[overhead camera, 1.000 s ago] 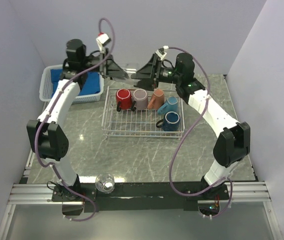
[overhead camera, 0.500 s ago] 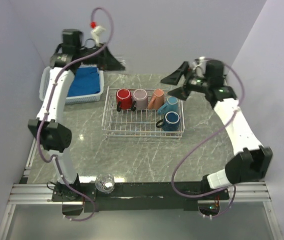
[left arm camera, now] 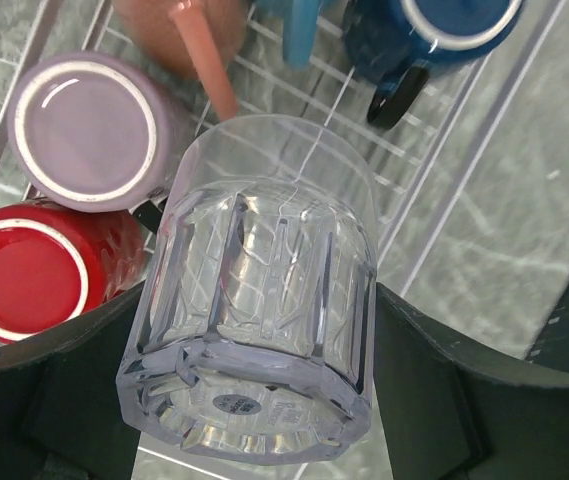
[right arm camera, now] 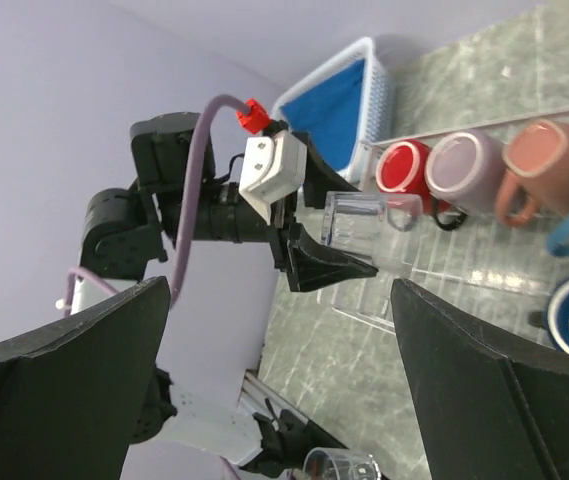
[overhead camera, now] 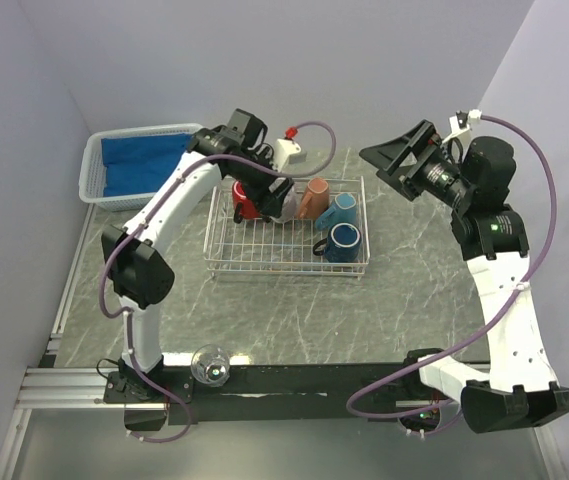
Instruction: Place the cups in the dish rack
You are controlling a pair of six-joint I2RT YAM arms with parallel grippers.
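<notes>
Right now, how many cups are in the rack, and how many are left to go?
Done: five handled mugs sit in the white wire dish rack: red mug, mauve mug, salmon-orange mug, light-blue mug and navy mug. In hand: the left claw holds a clear faceted glass above the rack. Left: a second clear glass near the left arm's base. The right claw is open and empty.

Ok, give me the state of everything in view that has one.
Left hand, shut on the clear glass.
Clear glass, held over the dish rack.
Right hand, open, empty.
Red mug, racked.
Mauve mug, racked.
Navy mug, racked.
Salmon mug, racked, tilted.
Light-blue mug, racked, tilted.
Second glass, on the table, unracked.
</notes>
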